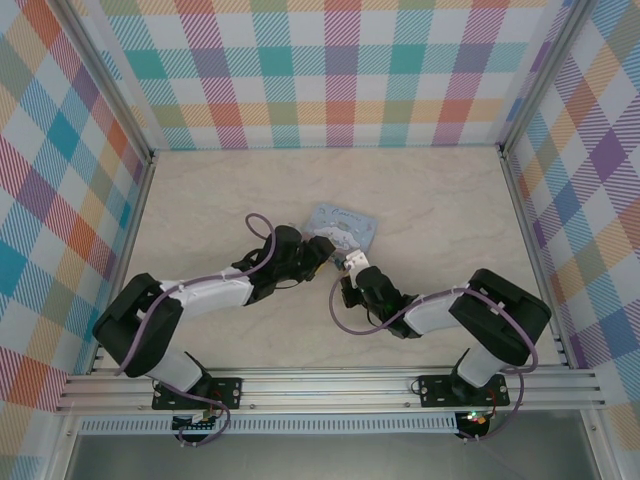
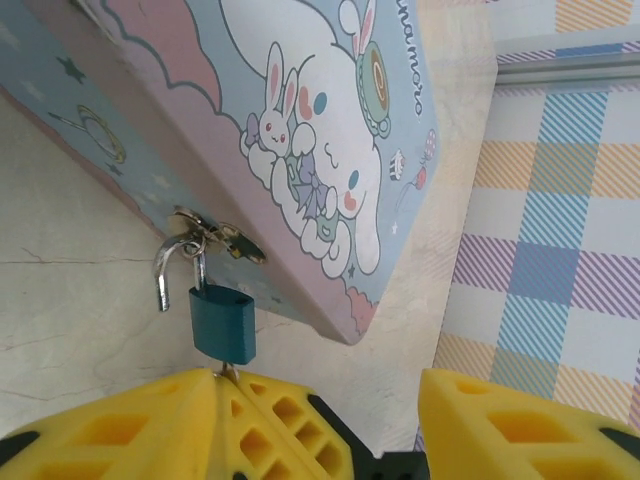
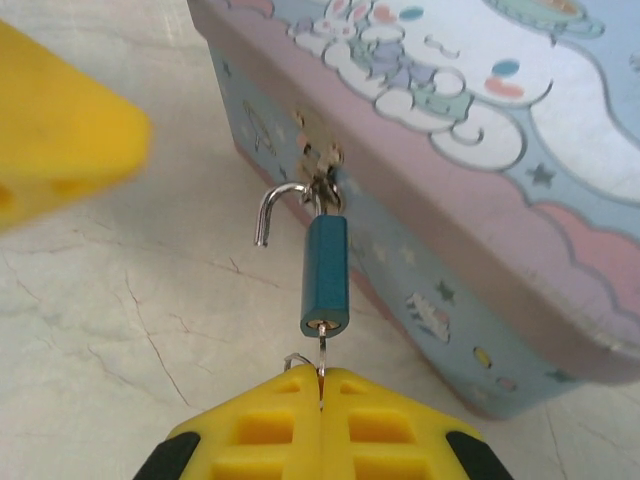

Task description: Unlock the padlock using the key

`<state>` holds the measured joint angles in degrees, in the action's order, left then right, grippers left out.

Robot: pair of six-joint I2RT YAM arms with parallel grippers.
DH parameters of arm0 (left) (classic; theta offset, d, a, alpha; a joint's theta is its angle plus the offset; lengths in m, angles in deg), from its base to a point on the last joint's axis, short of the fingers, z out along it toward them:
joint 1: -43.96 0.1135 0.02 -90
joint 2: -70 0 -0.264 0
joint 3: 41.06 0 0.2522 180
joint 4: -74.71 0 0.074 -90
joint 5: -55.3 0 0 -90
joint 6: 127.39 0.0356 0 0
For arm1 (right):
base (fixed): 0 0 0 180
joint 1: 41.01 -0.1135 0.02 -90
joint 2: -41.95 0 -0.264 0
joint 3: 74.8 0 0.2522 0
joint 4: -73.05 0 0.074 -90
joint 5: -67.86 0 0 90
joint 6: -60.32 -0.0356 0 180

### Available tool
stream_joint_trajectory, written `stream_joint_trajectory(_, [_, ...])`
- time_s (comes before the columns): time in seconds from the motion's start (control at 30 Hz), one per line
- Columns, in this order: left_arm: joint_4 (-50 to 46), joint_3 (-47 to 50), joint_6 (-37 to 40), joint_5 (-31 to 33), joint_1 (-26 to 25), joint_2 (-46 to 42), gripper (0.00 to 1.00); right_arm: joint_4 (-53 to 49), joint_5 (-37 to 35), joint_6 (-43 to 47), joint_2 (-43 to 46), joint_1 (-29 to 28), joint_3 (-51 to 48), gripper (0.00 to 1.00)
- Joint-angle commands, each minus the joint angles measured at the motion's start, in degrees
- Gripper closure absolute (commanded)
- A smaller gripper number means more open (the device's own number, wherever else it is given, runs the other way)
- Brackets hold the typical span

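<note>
Right end effector is pinching the key, which is sitting in the bottom of the padlock. Shackle is standing open with one end free, so unlocking is looking done. Next is likely calling for a gentle key pull-out. Left end effector is gaping, gripping nothing. Padlock is hanging on the hasp of the tin. Lid shut, contents hidden.
</note>
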<state>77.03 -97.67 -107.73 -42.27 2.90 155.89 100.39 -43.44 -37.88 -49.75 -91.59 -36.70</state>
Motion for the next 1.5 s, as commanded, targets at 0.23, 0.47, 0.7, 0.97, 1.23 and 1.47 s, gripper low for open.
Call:
stream_joint_trajectory(0.23, [-25.3,-5.9,18.7,6.3,8.0,-10.5,0.19,4.1,-0.8,-1.7,-0.7,0.5,-3.1,1.0])
stream_joint_trajectory(0.47, [-38.0,-21.6,39.0,6.1,15.4,-2.8,0.07,4.8,-1.1,-2.2,-0.5,0.7,-3.4,1.0])
stream_joint_trajectory(0.7, [-39.4,-38.4,53.4,-3.5,17.2,13.9,0.01,4.0,-1.3,-2.2,0.9,0.9,-3.7,1.0])
stream_joint_trajectory(0.97, [-42.4,-57.0,59.0,-17.2,17.9,34.0,0.03,3.6,-1.1,-2.4,1.3,1.1,-3.7,1.0])
stream_joint_trajectory(1.23, [-44.7,-69.1,59.8,-26.2,17.9,45.6,0.17,3.4,-1.1,-2.8,1.1,1.3,-3.3,1.0])
stream_joint_trajectory(1.47, [-46.5,-69.5,62.0,-29.5,18.1,47.6,0.3,3.0,-0.9,-3.5,1.5,1.6,-3.7,1.0])
